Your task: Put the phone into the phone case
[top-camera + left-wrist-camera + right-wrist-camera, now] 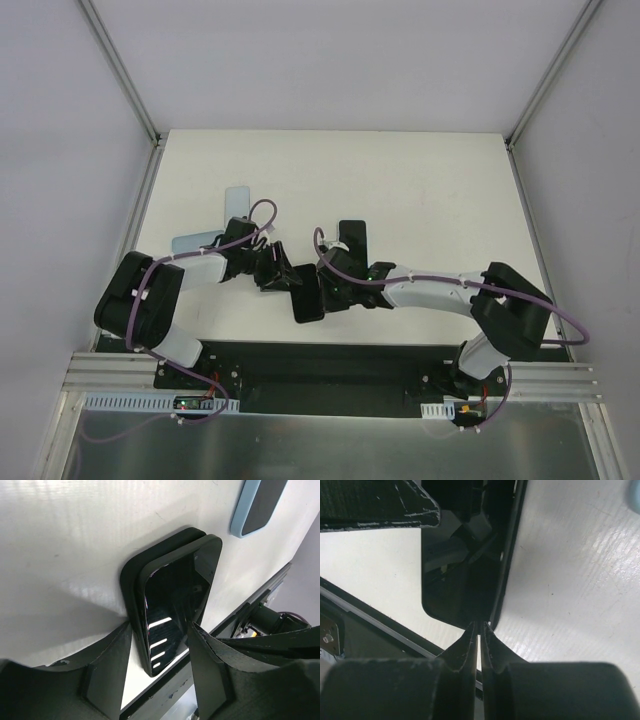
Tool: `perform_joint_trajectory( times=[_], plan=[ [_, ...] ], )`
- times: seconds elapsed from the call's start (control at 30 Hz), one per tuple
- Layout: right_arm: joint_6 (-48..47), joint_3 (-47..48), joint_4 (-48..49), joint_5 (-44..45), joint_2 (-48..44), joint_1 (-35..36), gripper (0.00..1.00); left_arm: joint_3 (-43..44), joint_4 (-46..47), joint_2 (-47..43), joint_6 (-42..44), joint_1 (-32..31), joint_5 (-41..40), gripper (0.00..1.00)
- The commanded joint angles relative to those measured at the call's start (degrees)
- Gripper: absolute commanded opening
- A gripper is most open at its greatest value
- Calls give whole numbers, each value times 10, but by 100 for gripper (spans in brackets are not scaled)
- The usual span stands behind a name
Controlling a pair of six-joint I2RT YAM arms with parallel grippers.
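Half done: phone (172, 615) askew over black case (131, 575) on table (60, 555), one long edge proud (not snapped in). Left tool (157, 630) apart, astride near end; right tool (479, 627) pressed together at a corner. To do: press home.

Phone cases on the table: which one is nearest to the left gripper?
The black case, just ahead of the left gripper, with the black phone lying on it. The two light blue cases lie farther away.

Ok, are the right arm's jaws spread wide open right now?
No, in the right wrist view the right jaws stand almost closed, only a thin slit between them, at the near corner of the black phone.
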Motion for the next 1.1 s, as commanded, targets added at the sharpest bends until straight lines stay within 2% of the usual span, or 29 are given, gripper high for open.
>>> perform_joint_trajectory(
  times=[0.0,0.1,0.23,0.37,0.57,0.73,0.9,1.07],
  plan=[
    [21,-7,28,-7,9,2,7,17,22,21,14,-26,14,48],
    [30,-15,24,-3,31,1,6,20,26,26,12,-33,16,48],
    [32,-24,23,2,24,1,7,21,26,17,21,-49,15,53],
    [25,-20,1,20,-13,1,8,16,26,5,16,-52,4,59],
    [-3,-9,-39,55,-67,-1,11,14,7,-18,22,-53,-21,61],
    [-23,-21,-40,65,-94,-26,22,31,-38,-20,42,-53,-55,56],
    [-43,-36,-4,-2,-99,-63,39,55,-70,-11,47,-52,-61,54],
    [-54,-42,54,-63,-60,-90,44,65,-71,-3,38,-53,-64,55]
  ],
)
